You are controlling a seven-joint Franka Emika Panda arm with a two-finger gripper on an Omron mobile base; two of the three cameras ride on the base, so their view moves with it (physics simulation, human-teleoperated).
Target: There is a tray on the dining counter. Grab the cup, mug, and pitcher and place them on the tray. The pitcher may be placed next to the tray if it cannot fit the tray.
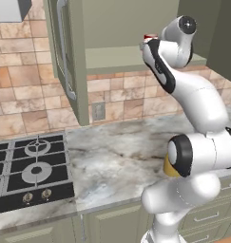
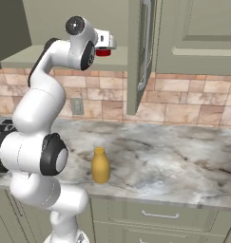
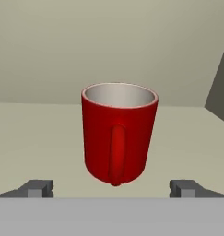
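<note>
Hand view: the gripper (image 3: 112, 188) stands released, its two dark fingertips (image 3: 37, 188) spread wide at the bottom of the frame, one at lower left and one at lower right. Centred just above them is the mug (image 3: 119, 132), upright on a pale olive cabinet shelf (image 3: 35, 138), its handle turned straight toward the camera. Nothing is touching it yet.

The mug looks rigid, smooth-sided and light, probably a bit slippery on its glazed wall. Because the handle faces the hand, a sound hold would be across the body, one finger on each flank, low enough not to tip it; the jaws look wide enough to straddle it. Pinching the handle itself seems less secure.

In the right base view the arm is raised high, elbow folded back at upper left, with the hand level and reaching into the open cabinet at top centre, where the red mug shows just beyond the wrist. In the left base view the same hand sits at upper right, though the mug there is mostly hidden, so I may be reading only its rim.

A yellow bottle (image 2: 101, 165) stands on the marbled counter (image 2: 174, 161), lower centre, well below.
</note>
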